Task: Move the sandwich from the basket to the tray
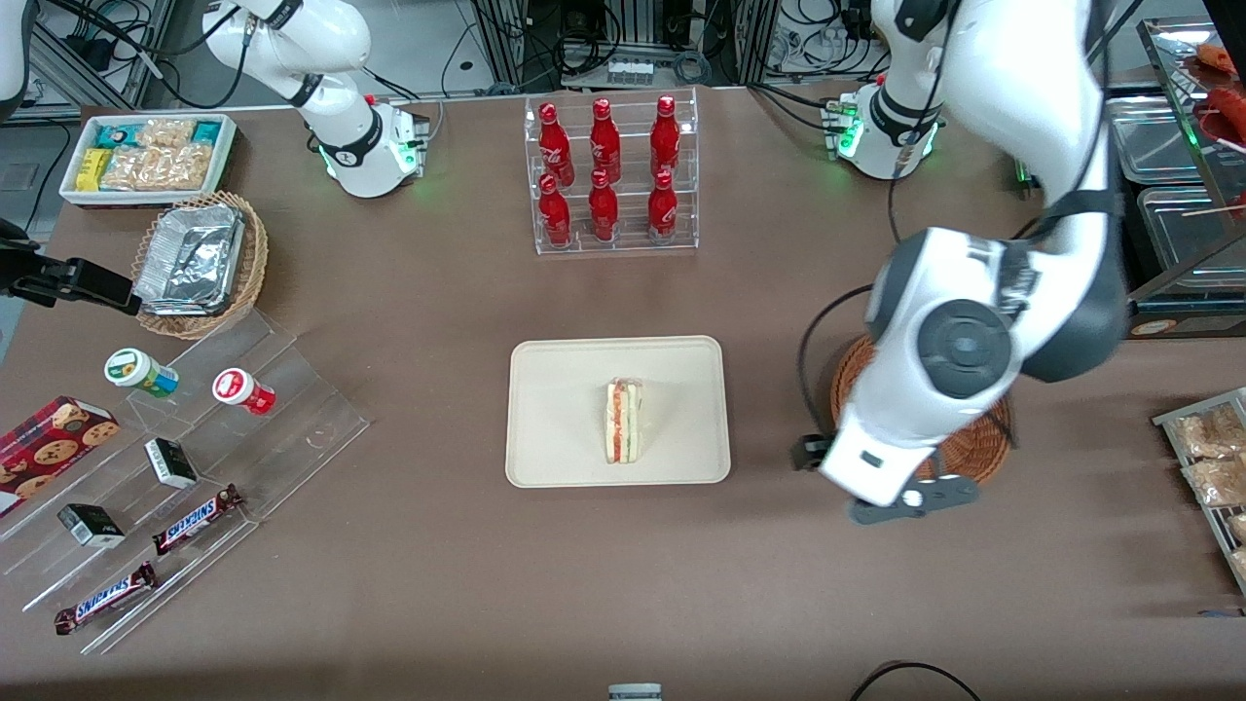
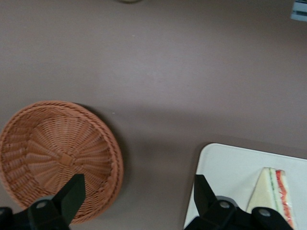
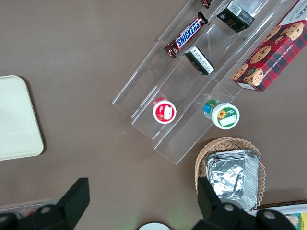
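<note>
Sandwich (image 1: 623, 421) lies on the tray (image 1: 555, 428), basket (image 2: 57, 158) is empty, and our claw (image 2: 136, 196) hangs open between them, so we judge placement done.

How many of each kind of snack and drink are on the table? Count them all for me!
Red bottles in the clear rack: 6
Snickers bars: 2
Sandwich on the tray: 1
Cookie box: 1
Small round tubs: 2
Small dark boxes: 2
Total: 14
The basket is empty, with the open gripper above the table between it and the tray.
</note>
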